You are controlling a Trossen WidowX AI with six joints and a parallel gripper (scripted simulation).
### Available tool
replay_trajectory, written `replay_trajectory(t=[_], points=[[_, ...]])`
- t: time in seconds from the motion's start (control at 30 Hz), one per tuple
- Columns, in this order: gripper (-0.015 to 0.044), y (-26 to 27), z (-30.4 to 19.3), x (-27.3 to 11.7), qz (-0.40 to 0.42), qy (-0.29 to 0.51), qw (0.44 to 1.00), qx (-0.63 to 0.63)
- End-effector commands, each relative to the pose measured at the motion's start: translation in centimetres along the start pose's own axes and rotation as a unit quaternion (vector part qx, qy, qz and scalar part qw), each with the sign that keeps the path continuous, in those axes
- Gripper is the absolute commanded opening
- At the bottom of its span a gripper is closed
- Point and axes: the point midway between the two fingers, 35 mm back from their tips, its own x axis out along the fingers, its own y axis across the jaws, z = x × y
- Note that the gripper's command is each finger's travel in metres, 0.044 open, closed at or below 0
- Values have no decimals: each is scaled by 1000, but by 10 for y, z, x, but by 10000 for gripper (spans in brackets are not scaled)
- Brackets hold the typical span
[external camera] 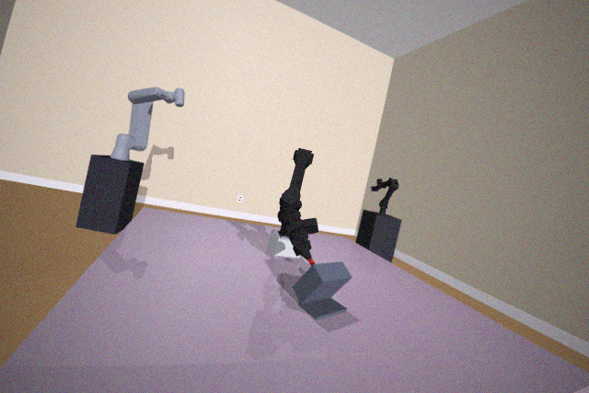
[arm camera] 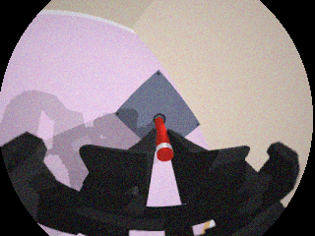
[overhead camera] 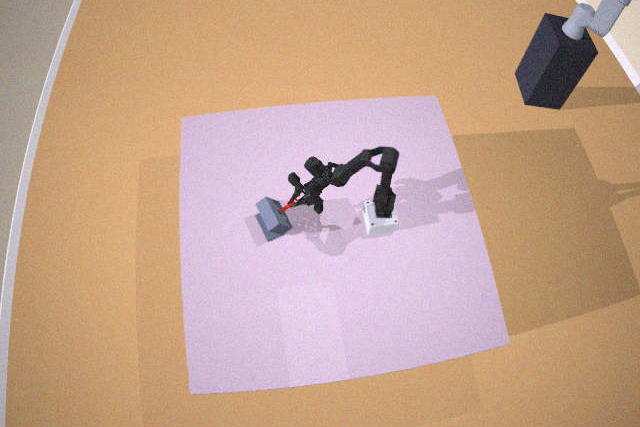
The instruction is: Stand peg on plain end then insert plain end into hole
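The top view looks steeply down from well above; the low exterior view faces the arm (overhead camera: 356,166) (external camera: 292,202). Close in, the wrist view shares the sloped panel (overhead camera: 273,218) (external camera: 306,283) (arm camera: 157,93), mid-frame, with both.

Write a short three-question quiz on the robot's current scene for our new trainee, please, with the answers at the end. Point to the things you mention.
1. True or false: the gripper (overhead camera: 293,201) (external camera: 310,260) (arm camera: 160,132) is shut on the red peg (overhead camera: 288,205) (external camera: 311,261) (arm camera: 161,132).
2. Multiple choice: in the wrist view, where does the peg's far end appear?
A) on the pink surface
B) at the hole in the panel (overhead camera: 273,215) (external camera: 306,283) (arm camera: 153,93)
C) against the wall
3. Fill in the blank: the band on the peg, near the end away from the panel, is ____.

Key: 1 true; 2 B; 3 white.
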Motion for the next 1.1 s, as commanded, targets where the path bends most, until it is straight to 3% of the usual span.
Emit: replay_trajectory(t=[0.0, 1.07], points=[[0, -1, 0, 1, 0, 0, 1000, 0], [0, -2, -1, 17, -1, 0, 1000, 0]])
